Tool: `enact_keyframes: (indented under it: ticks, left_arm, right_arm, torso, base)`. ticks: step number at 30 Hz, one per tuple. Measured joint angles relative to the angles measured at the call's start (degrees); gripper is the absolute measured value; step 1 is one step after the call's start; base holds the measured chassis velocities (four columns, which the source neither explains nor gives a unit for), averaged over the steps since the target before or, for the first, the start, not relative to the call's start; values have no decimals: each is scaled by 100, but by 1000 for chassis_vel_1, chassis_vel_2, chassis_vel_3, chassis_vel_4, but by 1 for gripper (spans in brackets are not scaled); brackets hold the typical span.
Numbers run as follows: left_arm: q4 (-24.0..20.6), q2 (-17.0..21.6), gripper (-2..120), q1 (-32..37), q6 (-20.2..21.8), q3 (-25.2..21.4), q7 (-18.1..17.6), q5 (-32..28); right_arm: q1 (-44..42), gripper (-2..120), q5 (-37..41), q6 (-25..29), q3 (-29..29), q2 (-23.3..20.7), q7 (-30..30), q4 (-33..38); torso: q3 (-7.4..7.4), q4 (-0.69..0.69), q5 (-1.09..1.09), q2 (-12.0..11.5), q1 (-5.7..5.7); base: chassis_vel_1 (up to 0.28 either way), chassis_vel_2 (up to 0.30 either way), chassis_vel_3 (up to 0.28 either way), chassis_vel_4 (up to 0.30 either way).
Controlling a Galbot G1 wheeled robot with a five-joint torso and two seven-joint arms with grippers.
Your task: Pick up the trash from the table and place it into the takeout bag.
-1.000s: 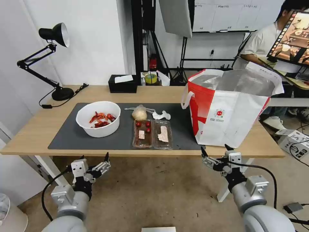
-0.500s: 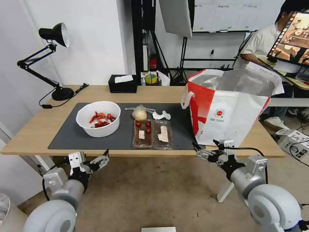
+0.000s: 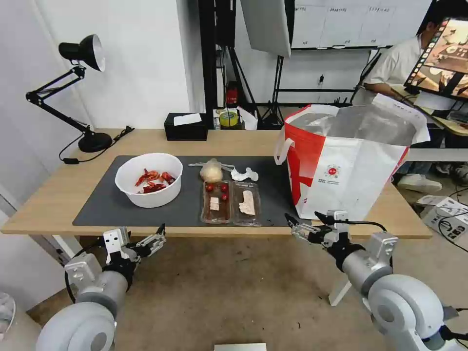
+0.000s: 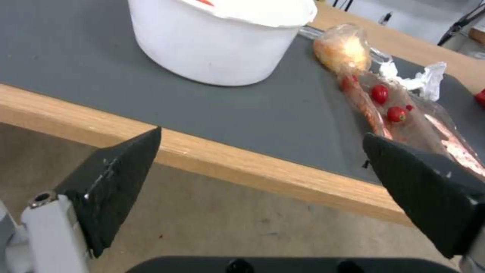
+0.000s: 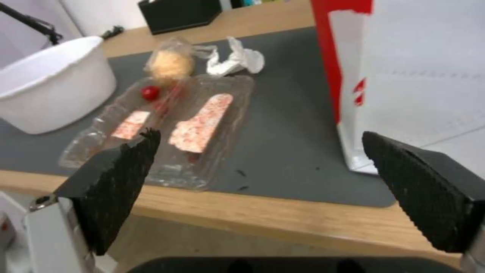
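On the dark grey mat (image 3: pixel 107 204) of the light-wood table (image 3: pixel 53 195) lies the trash: a white bowl (image 3: pixel 148 179) of red crayfish shells, a knotted clear bag with a beige lump (image 3: pixel 211 170), a crumpled white tissue (image 3: pixel 243 174) and a clear hinged tray (image 3: pixel 230 202) with tomatoes. The white-and-red takeout bag (image 3: pixel 348 161) stands open at the right end. My left gripper (image 3: pixel 157 237) hangs open in front of the table's front edge, before the bowl (image 4: pixel 222 41). Open too, my right gripper (image 3: pixel 303 223) is at the front edge, between the tray (image 5: pixel 172 129) and the takeout bag (image 5: pixel 419 76).
A black tissue box (image 3: pixel 185 126) and a roll of tape (image 3: pixel 227 118) sit at the table's back edge. A black desk lamp (image 3: pixel 83 87) stands at the back left. A person sits at a desk behind the bag. Bare floor lies below the table's front.
My right gripper has moved left and forward to the table's front edge. The left gripper has stayed in front of the edge while its elbow has swung outward. Nothing on the table has moved.
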Motion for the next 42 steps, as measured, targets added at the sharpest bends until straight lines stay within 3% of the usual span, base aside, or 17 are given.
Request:
enact_keyframes:
  ticks: [14,17,20,22,23,26,42]
  left_arm:
    - [-2,21,100,91,29,-22,-4,21]
    - [-2,27,100,139,87,-73,-10,23]
    - [-2,27,100,149,91,-88,-13,23]
    - [-2,8,100,180,94,-122,-18,31]
    - [-2,8,100,180,94,-122,-18,31]
    - [10,-36,100,203,94,-184,-28,52]
    - [-84,-176,100,389,89,-323,-53,114]
  right_arm:
    - [403,100,2490,380,-560,118,439,-237]
    - [507,100,3418,625,-865,166,890,-224]
    - [565,100,3722,771,-1004,208,1147,-225]
    - [681,100,4041,1060,-1285,318,1657,-276]
    - [681,100,4041,1060,-1285,318,1657,-276]
    - [843,100,4306,1553,-1748,524,2393,-360]
    - [1120,100,4227,2272,-2391,1081,3233,-574]
  torso:
    - [0,0,0,0,0]
    - [-1,0,0,0,0]
    - [0,0,-1,0,0]
    - [0,0,0,0,0]
    - [0,0,0,0,0]
    - [0,1,0,0,0]
    - [0,0,0,0,0]
  base:
    - [0,0,0,0]
    - [0,0,0,0]
    - [0,0,0,0]
    - [0,0,0,0]
    - [0,0,0,0]
    - [0,0,0,0]
    - [0,0,0,0]
